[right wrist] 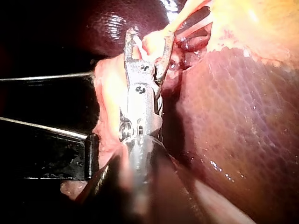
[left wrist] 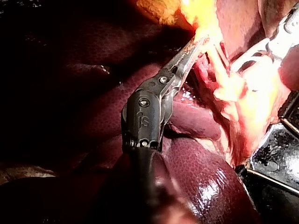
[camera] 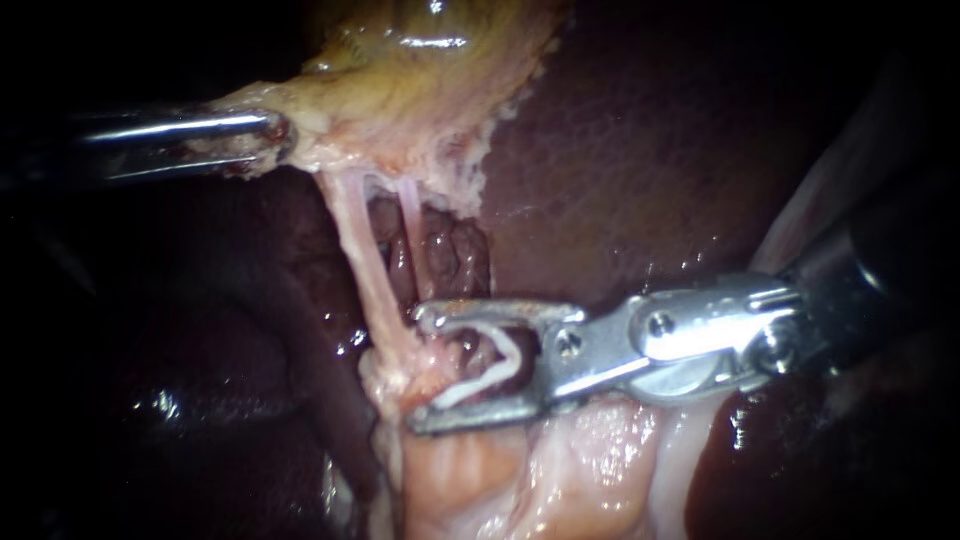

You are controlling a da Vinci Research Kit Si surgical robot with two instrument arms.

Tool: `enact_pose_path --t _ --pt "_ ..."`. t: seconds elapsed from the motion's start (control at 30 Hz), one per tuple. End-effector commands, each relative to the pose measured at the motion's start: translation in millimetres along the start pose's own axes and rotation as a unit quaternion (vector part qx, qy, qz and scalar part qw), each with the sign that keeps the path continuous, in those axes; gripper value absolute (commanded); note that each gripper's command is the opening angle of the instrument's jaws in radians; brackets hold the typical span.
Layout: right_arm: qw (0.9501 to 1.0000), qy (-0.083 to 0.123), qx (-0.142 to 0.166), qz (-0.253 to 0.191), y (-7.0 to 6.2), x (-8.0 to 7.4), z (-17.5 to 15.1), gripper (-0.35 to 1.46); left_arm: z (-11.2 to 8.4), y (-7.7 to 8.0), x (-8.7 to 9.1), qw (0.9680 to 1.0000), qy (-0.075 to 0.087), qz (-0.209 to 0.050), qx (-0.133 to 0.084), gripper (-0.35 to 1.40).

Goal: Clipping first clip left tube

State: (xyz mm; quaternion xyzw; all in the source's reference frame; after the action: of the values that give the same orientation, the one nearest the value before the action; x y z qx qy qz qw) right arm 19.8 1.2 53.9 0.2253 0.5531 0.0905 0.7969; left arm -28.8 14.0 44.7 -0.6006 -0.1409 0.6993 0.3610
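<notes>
if the right instrument (camera: 420, 370) squeezes now, its clip (camera: 508, 362) could catch loose tissue or only part of the left tube (camera: 365, 265), since the wide-apart pincer holding that clip sits just at the tube's near end. left instrument (camera: 268, 138) has its pincer clamped on the gallbladder (camera: 420, 70). the tube runs far-left to near-right, taut.
</notes>
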Motion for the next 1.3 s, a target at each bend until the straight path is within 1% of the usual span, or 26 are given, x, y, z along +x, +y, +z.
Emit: enact_pose_path --t 0.03,0.37,0.5,0.67,0.77,0.83,0.97,1.1,1.3 --pt "1.0000 0.000 -0.001 0.000 0.3 -0.2 0.2 0.50 0.0 0.1 0.0 1.0000 0.000 0.000 0.000 -0.35" --pt "1.0000 -0.002 -0.008 0.000 2.5 -2.1 1.9 0.50 0.0 0.2 0.0 1.0000 0.000 0.000 0.001 -0.35" --pt "1.0000 -0.002 -0.005 0.000 3.0 -2.2 3.1 0.50 0.1 0.3 0.1 1.0000 0.000 0.000 0.001 -0.35" --pt "1.0000 -0.001 0.005 -0.001 3.0 -1.8 5.1 0.50 0.2 0.3 0.1 1.0000 0.000 0.000 0.001 -0.35" --pt "0.9999 0.000 0.010 -0.002 2.7 -1.5 6.4 0.50 0.3 0.4 0.1 1.0000 0.000 0.000 0.001 -0.35" --pt "0.9999 0.000 0.016 0.002 2.2 -1.2 7.3 0.50 0.3 0.4 0.1 1.0000 0.000 0.000 0.001 -0.35" --pt "0.9996 0.003 0.028 0.004 0.6 -0.9 8.4 0.50 0.3 0.4 0.1 1.0000 0.000 0.000 0.001 -0.35" --pt "0.9992 0.006 0.040 0.008 -1.1 -0.2 8.8 0.50 0.3 0.4 0.1 1.0000 0.000 0.000 0.001 -0.35" --pt "0.9987 0.012 0.049 0.008 -2.6 0.6 9.1 0.48 0.3 0.4 0.1 1.0000 0.000 0.000 0.001 -0.35"
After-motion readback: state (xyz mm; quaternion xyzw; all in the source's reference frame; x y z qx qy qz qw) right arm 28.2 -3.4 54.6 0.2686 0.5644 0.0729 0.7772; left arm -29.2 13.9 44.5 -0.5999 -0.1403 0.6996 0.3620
